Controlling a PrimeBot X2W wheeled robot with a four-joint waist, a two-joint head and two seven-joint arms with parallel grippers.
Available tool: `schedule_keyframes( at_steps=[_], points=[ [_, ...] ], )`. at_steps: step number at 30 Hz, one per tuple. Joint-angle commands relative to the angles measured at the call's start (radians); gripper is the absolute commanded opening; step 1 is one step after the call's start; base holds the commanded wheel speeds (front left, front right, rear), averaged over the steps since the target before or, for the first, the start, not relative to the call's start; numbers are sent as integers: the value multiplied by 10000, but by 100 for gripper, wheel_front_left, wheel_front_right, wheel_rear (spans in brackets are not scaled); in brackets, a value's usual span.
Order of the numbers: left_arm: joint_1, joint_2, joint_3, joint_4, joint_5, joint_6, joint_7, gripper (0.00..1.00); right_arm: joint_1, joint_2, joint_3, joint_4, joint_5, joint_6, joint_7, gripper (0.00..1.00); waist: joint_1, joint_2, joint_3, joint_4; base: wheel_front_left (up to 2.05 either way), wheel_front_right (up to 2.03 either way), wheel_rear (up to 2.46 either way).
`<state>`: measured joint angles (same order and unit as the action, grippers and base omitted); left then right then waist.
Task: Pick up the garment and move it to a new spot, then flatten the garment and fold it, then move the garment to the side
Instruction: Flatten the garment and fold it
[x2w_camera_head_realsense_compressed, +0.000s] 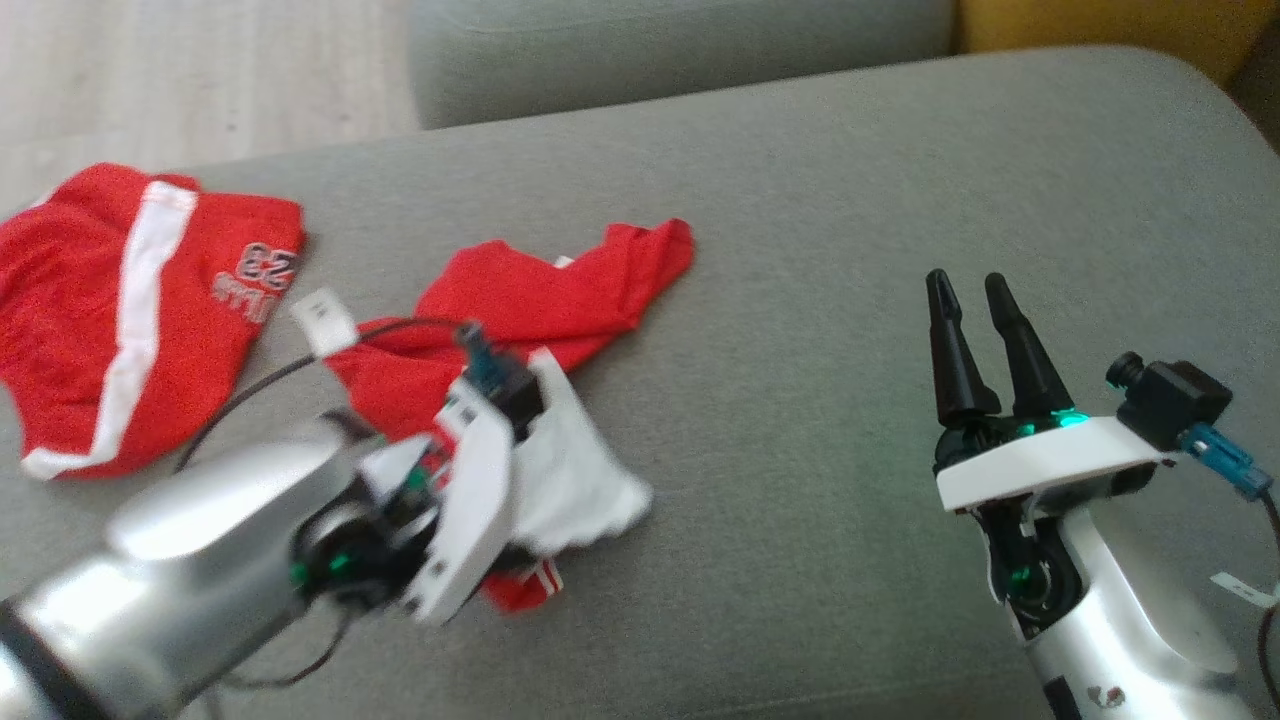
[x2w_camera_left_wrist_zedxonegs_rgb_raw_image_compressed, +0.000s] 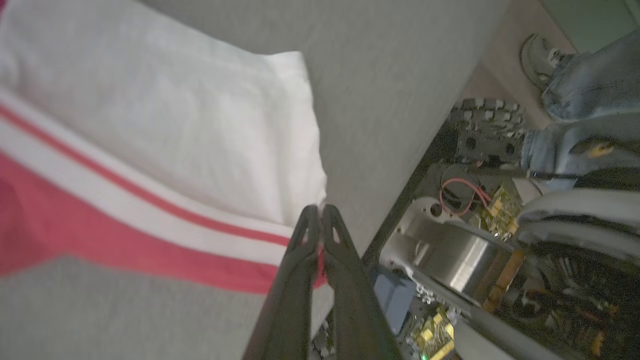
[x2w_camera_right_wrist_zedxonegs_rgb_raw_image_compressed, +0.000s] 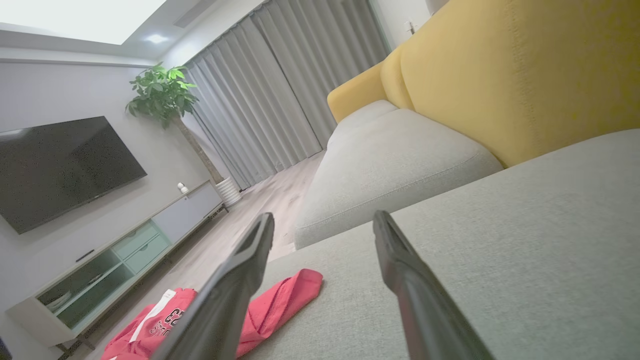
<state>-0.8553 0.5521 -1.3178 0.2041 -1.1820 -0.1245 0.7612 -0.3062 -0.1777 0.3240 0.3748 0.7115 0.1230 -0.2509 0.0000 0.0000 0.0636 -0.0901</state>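
A living room: a dark television (x2w_camera_right_wrist_zedxonegs_rgb_raw_image_compressed: 60, 165) on the wall above a low cabinet (x2w_camera_right_wrist_zedxonegs_rgb_raw_image_compressed: 125, 250), a potted plant (x2w_camera_right_wrist_zedxonegs_rgb_raw_image_compressed: 162, 95) in the corner, and grey curtains (x2w_camera_right_wrist_zedxonegs_rgb_raw_image_compressed: 280, 85) along the far side. The work lies on a grey sofa cushion (x2w_camera_head_realsense_compressed: 850, 200) with a yellow backrest (x2w_camera_right_wrist_zedxonegs_rgb_raw_image_compressed: 525, 75) behind it.

At the far left of the cushion lie red shorts (x2w_camera_head_realsense_compressed: 130, 310) with a white side stripe and a printed "23", spread fairly flat near the cushion's edge. Just right of them, toward the middle, the red-and-white garment (x2w_camera_head_realsense_compressed: 540, 290) lies crumpled. One red end stretches away toward the back of the cushion, and a white panel with striped red-and-white trim is bunched at the near end.

The left gripper (x2w_camera_left_wrist_zedxonegs_rgb_raw_image_compressed: 320, 212) is down on that near end. Its two dark fingers are pressed together, pinching the fabric where the white panel meets the striped trim. In the head view that arm is blurred.

Well apart to the right, the right gripper (x2w_camera_head_realsense_compressed: 967, 283) is held above bare cushion, fingers spread and holding nothing.

Past the cushion's edge, the left wrist view catches a person's shoe (x2w_camera_left_wrist_zedxonegs_rgb_raw_image_compressed: 537, 55) and a leg in jeans (x2w_camera_left_wrist_zedxonegs_rgb_raw_image_compressed: 590, 85).
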Motion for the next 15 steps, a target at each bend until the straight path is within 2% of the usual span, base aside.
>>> schedule_keyframes(
  at_steps=[1,4,7,12,13,14,15],
  points=[
    [-82,746,379,-546,-85,-60,466,0,-164,-97,192,-271,-55,77,-108,100,0,0,-275,413,0,0,0],
    [396,1565,378,-1081,-381,-60,1376,0,-126,-107,184,-252,-54,77,-108,100,0,0,-302,652,0,0,0],
    [699,2157,377,-1102,-234,-60,1999,0,-153,-141,181,-261,-57,77,-97,100,0,0,-223,826,0,0,0],
    [928,2469,377,-637,86,-60,1994,0,-258,-205,192,-288,-42,77,-68,100,0,0,-77,925,0,0,0],
    [937,2461,377,-522,258,-60,1851,12,-280,-222,196,-289,-35,77,-63,100,0,0,-51,942,0,0,0],
    [950,2413,377,-398,307,-61,1662,65,-291,-242,195,-282,-27,77,-62,100,0,0,-38,970,0,0,0],
    [977,2340,403,-282,237,-61,1433,100,-293,-259,199,-267,-19,77,-54,100,0,0,-34,1001,0,0,0]
  ],
)
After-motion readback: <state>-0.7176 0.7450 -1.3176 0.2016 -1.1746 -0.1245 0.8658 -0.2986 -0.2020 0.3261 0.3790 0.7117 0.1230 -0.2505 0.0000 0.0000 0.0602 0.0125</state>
